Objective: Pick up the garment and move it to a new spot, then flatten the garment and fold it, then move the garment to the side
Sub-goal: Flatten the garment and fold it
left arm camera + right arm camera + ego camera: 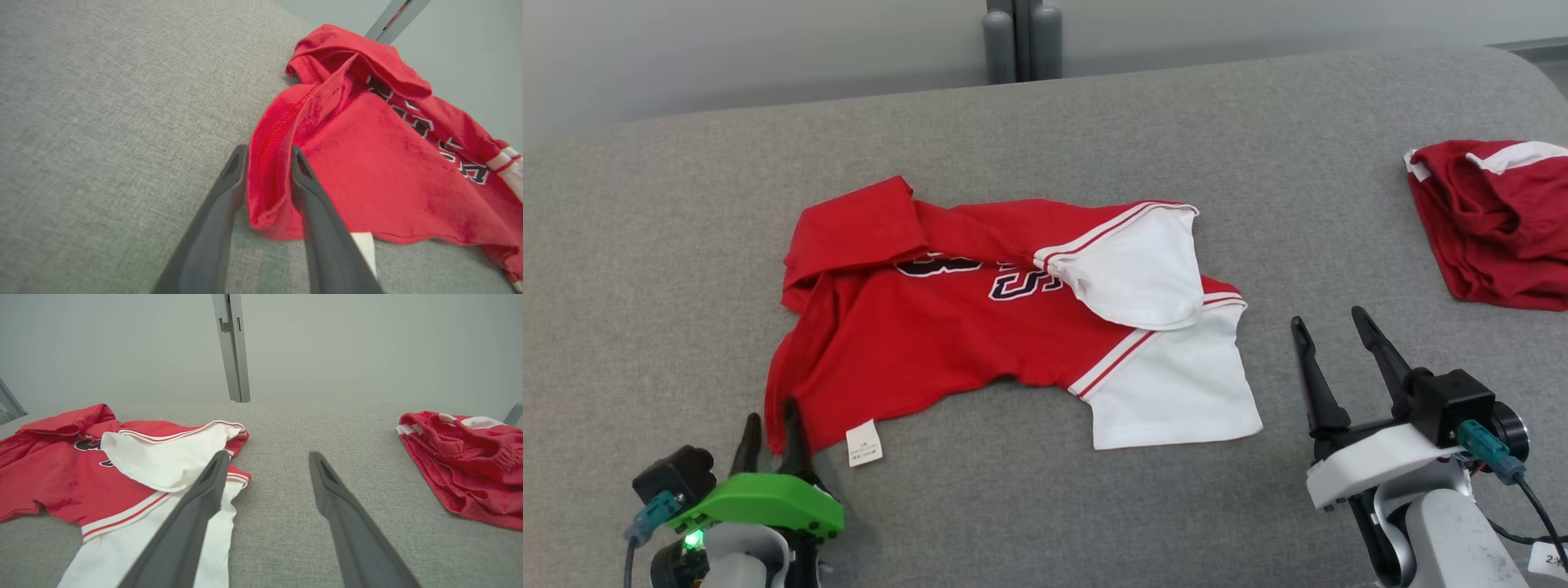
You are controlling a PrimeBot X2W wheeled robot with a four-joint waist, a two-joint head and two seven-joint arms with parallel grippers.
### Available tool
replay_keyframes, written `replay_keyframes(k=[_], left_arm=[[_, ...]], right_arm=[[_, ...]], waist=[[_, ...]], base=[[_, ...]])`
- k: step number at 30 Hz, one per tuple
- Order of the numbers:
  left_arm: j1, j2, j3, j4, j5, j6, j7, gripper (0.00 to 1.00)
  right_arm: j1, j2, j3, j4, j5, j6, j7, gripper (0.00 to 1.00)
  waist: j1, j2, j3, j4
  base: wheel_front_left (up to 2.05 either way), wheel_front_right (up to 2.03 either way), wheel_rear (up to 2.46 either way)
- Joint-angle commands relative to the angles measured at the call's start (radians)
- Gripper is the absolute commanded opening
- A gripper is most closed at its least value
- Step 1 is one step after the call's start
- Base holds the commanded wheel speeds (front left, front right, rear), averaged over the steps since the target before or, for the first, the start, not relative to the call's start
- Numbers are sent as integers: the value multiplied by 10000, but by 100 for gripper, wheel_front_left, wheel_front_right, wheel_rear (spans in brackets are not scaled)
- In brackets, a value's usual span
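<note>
Grey surface [1045, 514] bears the garment [931, 343]; red shorts [1494, 229] lie well apart.

Bare grey surface [1045, 506] runs along the near edge between the two arms. A broad open lane lies between the red-and-white garment [947, 343] and the second red garment [1494, 229] at the far right. The right end effector [1326, 316], fingers spread wide over bare surface, points up this lane. The left end effector [772, 411] has less room, because the garment's near-left corner fills the gap between its fingers. Left of the garment the surface is free. Two grey posts [1023, 37] stand beyond the far edge.
</note>
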Motion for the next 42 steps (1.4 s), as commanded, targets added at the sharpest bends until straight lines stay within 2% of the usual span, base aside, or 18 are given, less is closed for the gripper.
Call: replay_keyframes(k=[1,7,16,24,28,42], left_arm=[[203,61,193,-259,270,-38,-3,100],[956,93,900,-1465,1346,-111,-1,100],[2330,47,327,-3075,2561,-199,-1,100],[3220,38,-322,-3925,2419,-203,-1,100],[3517,37,-535,-4253,2299,-67,-3,100],[3624,34,-773,-4423,2473,141,-3,100]], right_arm=[[169,-35,-32,31,-84,-13,-20,100],[354,-35,-77,108,-83,-13,-20,100],[815,-35,-149,265,-25,-13,-20,100],[1222,-35,-153,256,141,-13,-20,100],[1442,-33,-182,300,262,-13,-18,100],[1476,-33,122,536,375,-13,-19,100]], waist=[[0,0,-93,86],[0,0,-461,258],[0,0,-1425,558],[0,0,-1899,671],[0,0,-1986,653],[0,0,-1886,572]], base=[[0,0,0],[0,0,0],[0,0,0],[0,0,0],[0,0,0],[0,0,0]])
